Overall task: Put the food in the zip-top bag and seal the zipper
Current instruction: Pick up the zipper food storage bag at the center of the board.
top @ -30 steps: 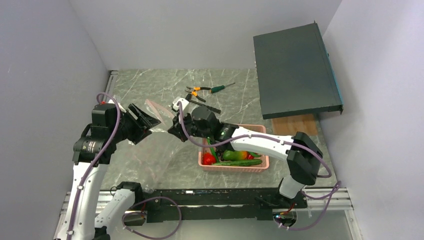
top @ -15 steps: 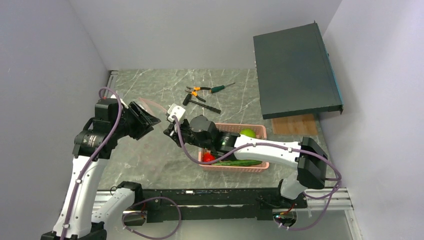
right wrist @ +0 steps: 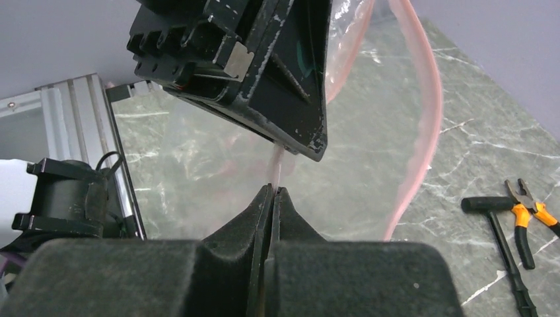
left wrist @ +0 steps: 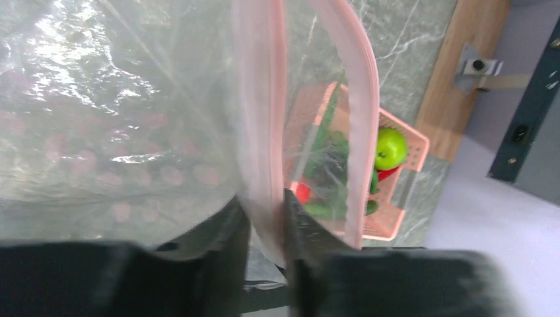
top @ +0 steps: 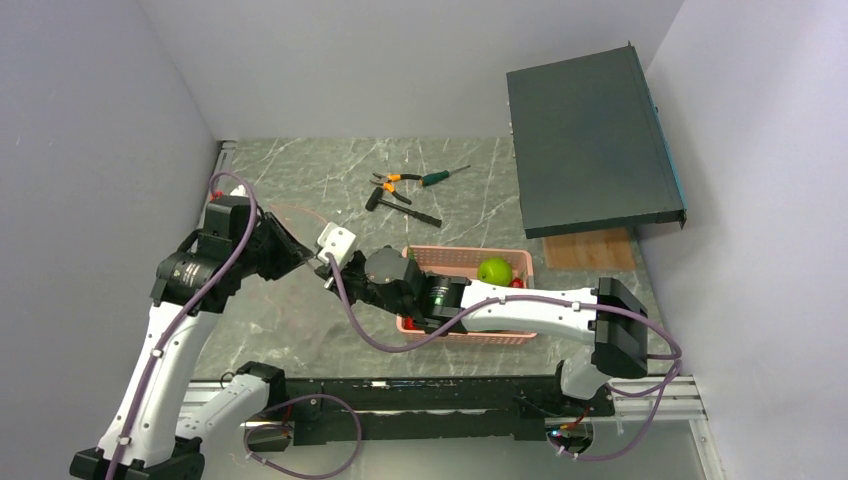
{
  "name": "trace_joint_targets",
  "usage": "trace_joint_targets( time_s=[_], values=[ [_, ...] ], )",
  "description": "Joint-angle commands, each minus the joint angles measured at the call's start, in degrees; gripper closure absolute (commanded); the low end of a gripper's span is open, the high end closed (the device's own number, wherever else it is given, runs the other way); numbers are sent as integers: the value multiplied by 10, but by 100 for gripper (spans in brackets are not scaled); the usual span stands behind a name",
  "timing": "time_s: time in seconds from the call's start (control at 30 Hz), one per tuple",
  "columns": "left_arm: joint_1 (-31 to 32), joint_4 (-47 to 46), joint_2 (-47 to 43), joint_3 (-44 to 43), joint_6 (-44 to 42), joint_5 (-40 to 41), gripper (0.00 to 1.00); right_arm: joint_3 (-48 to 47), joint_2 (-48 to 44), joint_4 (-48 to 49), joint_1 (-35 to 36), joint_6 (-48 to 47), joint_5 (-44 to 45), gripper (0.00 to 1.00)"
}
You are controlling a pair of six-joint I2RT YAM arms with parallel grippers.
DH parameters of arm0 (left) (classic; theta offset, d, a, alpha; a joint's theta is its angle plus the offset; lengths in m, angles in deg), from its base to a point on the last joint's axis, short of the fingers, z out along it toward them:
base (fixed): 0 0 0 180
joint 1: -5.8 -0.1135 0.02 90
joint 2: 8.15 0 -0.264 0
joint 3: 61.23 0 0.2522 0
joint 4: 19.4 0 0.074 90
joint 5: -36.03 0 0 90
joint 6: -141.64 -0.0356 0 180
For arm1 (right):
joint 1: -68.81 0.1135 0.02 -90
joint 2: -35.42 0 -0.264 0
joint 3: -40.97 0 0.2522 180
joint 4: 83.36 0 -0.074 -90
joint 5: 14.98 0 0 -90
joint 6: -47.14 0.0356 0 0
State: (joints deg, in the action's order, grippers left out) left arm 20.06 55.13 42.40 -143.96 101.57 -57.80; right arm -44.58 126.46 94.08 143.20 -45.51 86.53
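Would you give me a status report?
Left gripper and right gripper shut on zipper; zip-top bag held up, mouth open. Food in pink basket. Nothing blocking.

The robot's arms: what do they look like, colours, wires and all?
Both the left arm and right arm have white tubular links with black motor joints and wrists. A mauve cable loops along each. The jaws are matte black wedges.

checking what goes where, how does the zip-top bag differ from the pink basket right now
Material: the zip-top bag is clear, floppy film; the pink basket is stiff mesh.
Pose: the left end effector and right end effector hold the bag up by its mouth; the basket sits on the table.
Contents: no food shows inside the bag; the basket holds the green apple and more.
Shared: pink, though on the bag only the zipper.
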Motion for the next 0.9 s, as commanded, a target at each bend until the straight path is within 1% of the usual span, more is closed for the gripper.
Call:
trace_joint_targets(
  time_s=[0.0,0.07,0.1,0.13,0.17,0.23,0.27,0.3,0.37,0.5,0.63,0.8,0.87],
  values=[
    [2,21,3,-35,-58,37,82,-39,5,12,9,4,14,100],
    [2,31,3,-50,-87,52,92,-50,8,-7,10,23,7,99],
    [2,40,4,-60,-103,63,95,-55,9,-18,9,38,3,92],
    [2,52,7,-73,-121,76,97,-60,7,-30,10,52,-1,81],
    [2,65,12,-84,-139,86,98,-66,5,-43,9,64,-6,75],
    [1,93,27,-112,-180,103,100,-85,-2,-85,9,92,-19,58],
    [2,109,36,-125,-200,108,100,-97,-6,-105,8,108,-20,55],
    [1,125,47,-138,-218,116,100,-103,-13,-145,7,121,-21,52],
    [1,154,69,-161,-250,130,100,-100,-38,-173,2,141,-35,46],
    [1,179,97,-175,-300,149,100,-55,-109,-192,-22,177,-54,40],
    [2,145,90,-131,-321,88,100,-10,-172,-218,-61,196,-68,39],
    [4,42,50,-17,-323,-29,100,65,-236,-259,-130,207,-83,39],
    [6,5,34,22,-317,-59,100,98,-250,-286,-150,205,-76,39]
  ],
)
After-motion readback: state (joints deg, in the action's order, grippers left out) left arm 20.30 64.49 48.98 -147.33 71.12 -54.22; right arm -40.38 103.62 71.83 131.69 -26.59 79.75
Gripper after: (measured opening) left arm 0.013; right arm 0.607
